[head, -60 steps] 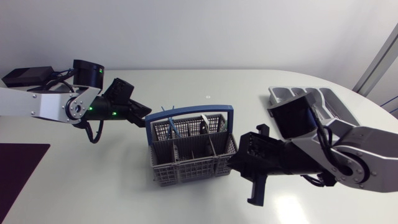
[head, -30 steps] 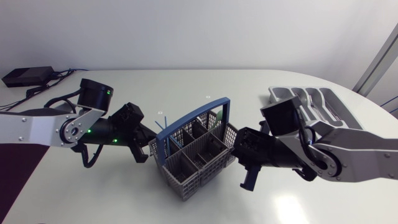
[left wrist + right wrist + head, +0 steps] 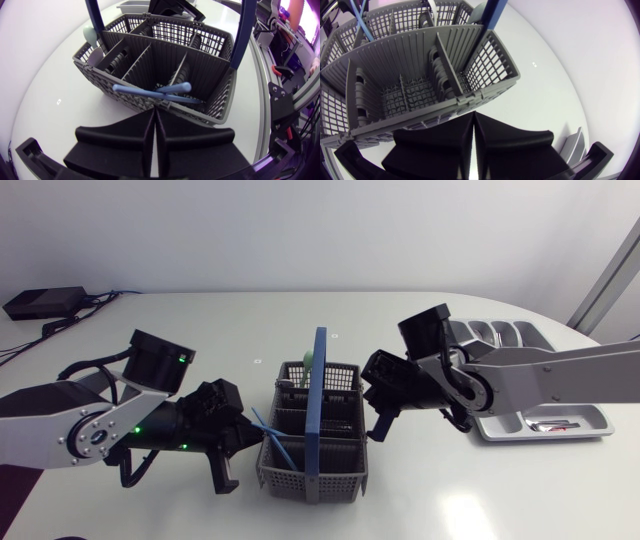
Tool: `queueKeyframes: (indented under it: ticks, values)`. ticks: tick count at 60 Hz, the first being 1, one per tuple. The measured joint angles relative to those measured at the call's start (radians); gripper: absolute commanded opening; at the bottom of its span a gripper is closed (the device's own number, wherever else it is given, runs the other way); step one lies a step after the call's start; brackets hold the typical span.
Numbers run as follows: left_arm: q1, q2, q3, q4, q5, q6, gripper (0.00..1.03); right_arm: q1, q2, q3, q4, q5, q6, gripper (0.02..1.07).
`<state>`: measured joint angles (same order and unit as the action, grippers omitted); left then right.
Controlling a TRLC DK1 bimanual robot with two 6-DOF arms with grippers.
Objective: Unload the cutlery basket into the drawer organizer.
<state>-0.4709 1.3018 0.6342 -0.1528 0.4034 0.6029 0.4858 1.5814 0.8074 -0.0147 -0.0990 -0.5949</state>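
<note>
The grey cutlery basket (image 3: 340, 450) stands mid-table with its blue handle (image 3: 319, 405) upright. Blue utensils (image 3: 268, 430) lean in its near-left compartment and a pale green spoon (image 3: 308, 364) stands at its far side. My left gripper (image 3: 250, 438) is at the basket's left wall, shut with nothing in it. In the left wrist view the shut gripper (image 3: 152, 135) faces the basket (image 3: 165, 60), with the crossed blue utensils (image 3: 155, 92) just ahead. My right gripper (image 3: 370, 392), also shut and holding nothing, is at the basket's right side. Its own view shows it (image 3: 472, 135) at a corner of the basket (image 3: 420, 75).
The grey drawer organizer (image 3: 498, 330) lies at the right behind my right arm, with some cutlery (image 3: 556, 423) in its long front compartment. A black box (image 3: 45, 302) with cables lies at the far left.
The basket has turned so its handle now runs front to back. My left gripper went from open to shut and came down to the basket's left side. The right gripper swung round to the basket's right.
</note>
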Motion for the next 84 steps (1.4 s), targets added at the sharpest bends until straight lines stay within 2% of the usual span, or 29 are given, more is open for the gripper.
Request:
queueKeyframes:
  ticks: [2, 7, 9, 10, 18, 26, 32, 35, 43, 47, 51, 61, 67, 71, 75, 84]
  values:
    - [-0.007, -0.007, -0.002, -0.002, -0.013, 0.000, 0.04, -0.004, 0.006, 0.006, 0.000, 0.004, 0.000, 0.12]
    - [-0.002, -0.038, -0.016, -0.010, -0.011, 0.000, 0.04, -0.010, 0.007, 0.009, 0.002, 0.011, 0.005, 0.32]
    - [0.011, -0.056, -0.025, -0.015, 0.003, 0.000, 0.09, -0.010, 0.002, 0.008, 0.006, 0.010, 0.013, 0.33]
    - [0.021, -0.068, -0.030, -0.015, 0.011, 0.000, 0.14, -0.010, -0.006, 0.004, 0.013, 0.007, 0.017, 0.33]
    - [0.129, -0.141, -0.033, 0.002, 0.019, 0.001, 0.17, -0.005, -0.159, -0.070, 0.010, -0.005, 0.027, 0.33]
    - [0.191, -0.126, -0.027, 0.076, 0.024, -0.002, 0.17, 0.005, -0.323, -0.128, -0.082, -0.023, 0.027, 0.32]
    - [0.218, -0.042, 0.029, 0.153, 0.027, -0.043, 0.17, 0.042, -0.468, -0.172, -0.187, -0.060, 0.043, 0.32]
    - [0.229, 0.025, 0.079, 0.183, 0.030, -0.077, 0.17, 0.072, -0.530, -0.191, -0.234, -0.068, 0.050, 0.28]
    - [0.239, 0.180, 0.198, 0.276, 0.030, -0.159, 0.16, 0.140, -0.631, -0.227, -0.313, -0.086, 0.070, 0.25]
    - [0.239, 0.243, 0.249, 0.297, 0.030, -0.186, 0.16, 0.177, -0.664, -0.248, -0.343, -0.089, 0.079, 0.17]
    - [0.239, 0.316, 0.311, 0.304, 0.029, -0.204, 0.16, 0.219, -0.688, -0.262, -0.372, -0.103, 0.098, 0.14]
    - [0.239, 0.468, 0.449, 0.287, 0.067, -0.219, 0.15, 0.338, -0.709, -0.304, -0.377, -0.114, 0.151, 0.12]
    - [0.231, 0.509, 0.491, 0.253, 0.107, -0.219, 0.06, 0.346, -0.692, -0.322, -0.369, -0.126, 0.150, 0.12]
    - [0.220, 0.528, 0.506, 0.225, 0.138, -0.218, 0.06, 0.346, -0.658, -0.325, -0.337, -0.139, 0.150, 0.12]
    - [0.206, 0.533, 0.507, 0.160, 0.182, -0.193, 0.04, 0.346, -0.598, -0.327, -0.271, -0.140, 0.149, 0.12]
    - [0.183, 0.539, 0.513, 0.050, 0.206, -0.089, 0.03, 0.344, -0.512, -0.330, -0.193, -0.137, 0.146, 0.12]
